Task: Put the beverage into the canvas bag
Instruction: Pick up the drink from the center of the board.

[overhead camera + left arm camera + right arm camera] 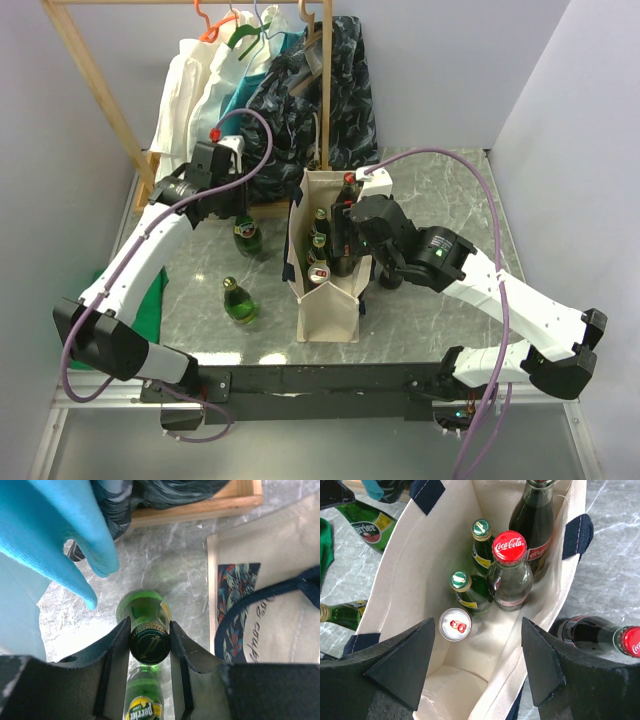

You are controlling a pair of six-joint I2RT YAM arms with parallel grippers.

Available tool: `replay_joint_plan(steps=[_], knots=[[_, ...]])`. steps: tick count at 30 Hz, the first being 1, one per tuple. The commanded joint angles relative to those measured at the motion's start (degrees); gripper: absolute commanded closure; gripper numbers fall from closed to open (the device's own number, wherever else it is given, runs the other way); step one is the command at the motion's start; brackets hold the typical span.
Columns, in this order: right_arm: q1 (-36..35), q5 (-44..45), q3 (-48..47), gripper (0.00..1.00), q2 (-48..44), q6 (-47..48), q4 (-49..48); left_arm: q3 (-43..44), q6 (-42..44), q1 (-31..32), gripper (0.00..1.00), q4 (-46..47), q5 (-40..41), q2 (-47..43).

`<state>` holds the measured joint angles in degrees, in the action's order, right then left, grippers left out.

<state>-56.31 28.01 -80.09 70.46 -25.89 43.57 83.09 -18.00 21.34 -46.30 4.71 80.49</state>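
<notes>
Surface of grey marble pattern (440, 200) carries the tall cream canvas bag with navy handles (330, 305), mouth up under the right fingers (405, 655), wide apart and empty, and holding cola bottles (509, 570), small green glass bottles (470, 590) and a silver can (455, 624), while near its left side the left fingers (117, 645) clamp the cap of an upright green Perrier bottle (148, 645), seemingly to lift it in.

**Diffuse, bright overhead light; all three views evenly exposed.**
Soft, short shadows lie on the marble desk (440, 200) beside the canvas bag (330, 310). Small highlights glint on the red bottle cap (509, 546). The near jaws in both wrist views look dark and slightly soft.
</notes>
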Motion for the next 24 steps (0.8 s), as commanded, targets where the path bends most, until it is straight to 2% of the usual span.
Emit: replay_joint_plan(steps=[1,14,24], knots=[[0.3,0.9,0.1,0.24,-0.2,-0.3,-0.2,6.6,2.3,-0.1,0.99,3.2,-2.4,-3.5],[0.3,3.5,0.4,0.23,-3.1,-1.5,4.2,14.7,5.2,0.0,0.99,-1.1,-2.3,-4.4],[0.3,1.3,2.4,0.23,-5.9,-4.3,9.8,19.1,6.2,0.0,0.99,-1.6,-4.2,-5.9]])
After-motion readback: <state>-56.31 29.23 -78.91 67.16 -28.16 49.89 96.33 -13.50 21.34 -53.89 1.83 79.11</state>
